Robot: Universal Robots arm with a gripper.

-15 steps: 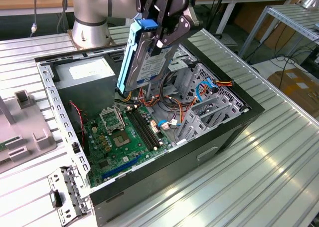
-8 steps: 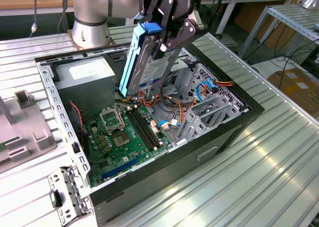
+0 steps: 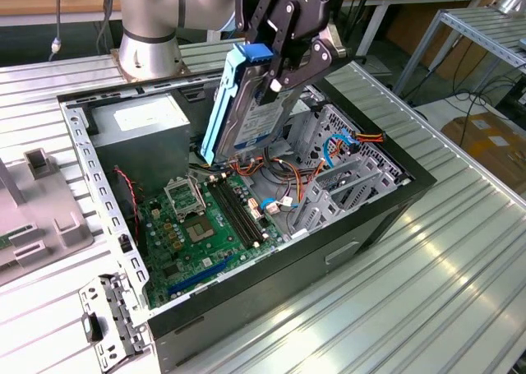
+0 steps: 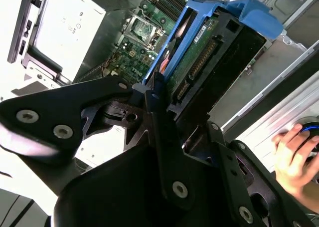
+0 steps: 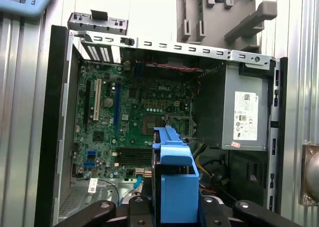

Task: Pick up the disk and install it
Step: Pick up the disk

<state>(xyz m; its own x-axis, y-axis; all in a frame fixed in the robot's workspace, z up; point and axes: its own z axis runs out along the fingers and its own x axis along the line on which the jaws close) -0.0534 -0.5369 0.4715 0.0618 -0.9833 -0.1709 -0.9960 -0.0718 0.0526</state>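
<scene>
Above the case [image 3: 271, 285], blue-railed silver disk [image 3: 256, 115]

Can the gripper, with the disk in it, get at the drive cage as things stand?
Probably yes: the gripper grips the disk tilted over the open case, beside the drive cage, with no panel between. Loose cables under the disk might snag.

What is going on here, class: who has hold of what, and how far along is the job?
The arm's gripper is shut on the disk and holds it tilted in the air over the open case. The disk hangs above the motherboard, beside the drive cage, and is not yet seated in anything. In the second wrist view a person's hand is off to one side, not touching the disk.
</scene>
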